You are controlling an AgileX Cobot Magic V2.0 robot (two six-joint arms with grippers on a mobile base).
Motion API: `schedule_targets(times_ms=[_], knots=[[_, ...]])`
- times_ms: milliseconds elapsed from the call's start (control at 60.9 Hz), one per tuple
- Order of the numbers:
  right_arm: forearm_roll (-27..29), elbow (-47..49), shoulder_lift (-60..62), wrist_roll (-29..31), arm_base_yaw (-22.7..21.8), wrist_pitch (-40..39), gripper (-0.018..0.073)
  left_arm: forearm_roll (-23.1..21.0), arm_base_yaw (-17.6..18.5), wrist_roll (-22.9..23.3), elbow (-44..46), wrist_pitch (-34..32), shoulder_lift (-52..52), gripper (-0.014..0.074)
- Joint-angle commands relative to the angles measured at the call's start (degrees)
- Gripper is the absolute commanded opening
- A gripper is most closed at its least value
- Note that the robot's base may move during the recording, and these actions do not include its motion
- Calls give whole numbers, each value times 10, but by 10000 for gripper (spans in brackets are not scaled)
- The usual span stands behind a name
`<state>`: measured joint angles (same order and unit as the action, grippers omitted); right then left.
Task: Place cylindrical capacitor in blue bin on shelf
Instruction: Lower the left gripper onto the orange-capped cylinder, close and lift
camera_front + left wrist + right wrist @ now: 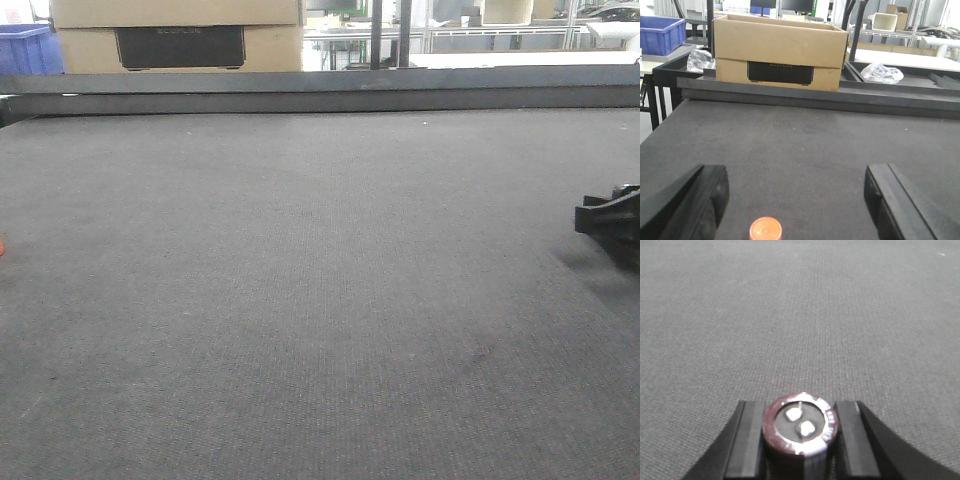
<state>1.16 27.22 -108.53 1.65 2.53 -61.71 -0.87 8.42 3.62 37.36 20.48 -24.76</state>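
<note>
Capacitor (800, 426) clamped betw. fingers of R gripper (800, 412), terminal end turned toward wrist cam, axis approx. along fingers; L gripper (795, 177) wide open, holding nothing; blue bin (660, 34) far ahead-left of L gripper, so R arm prob. carries.

Front cam skims low over the dark grey felt desk (300, 300) toward a tan cardboard box (175, 35). Left wrist cam faces that same box from higher. Right wrist cam peers over the right claw (800, 425), hugging the desk.
</note>
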Motion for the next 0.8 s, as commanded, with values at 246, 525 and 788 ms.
schedule_targets(times_ms=[246,525,788], knots=[[-4,1,187,2,0,8,-130,-1,4,1,-89,18,-2,456],[-4,2,428,2,0,192,-130,0,4,1,-283,-271,-41,457],[-4,2,565,2,0,289,-130,0,4,1,-319,-465,-219,457]])
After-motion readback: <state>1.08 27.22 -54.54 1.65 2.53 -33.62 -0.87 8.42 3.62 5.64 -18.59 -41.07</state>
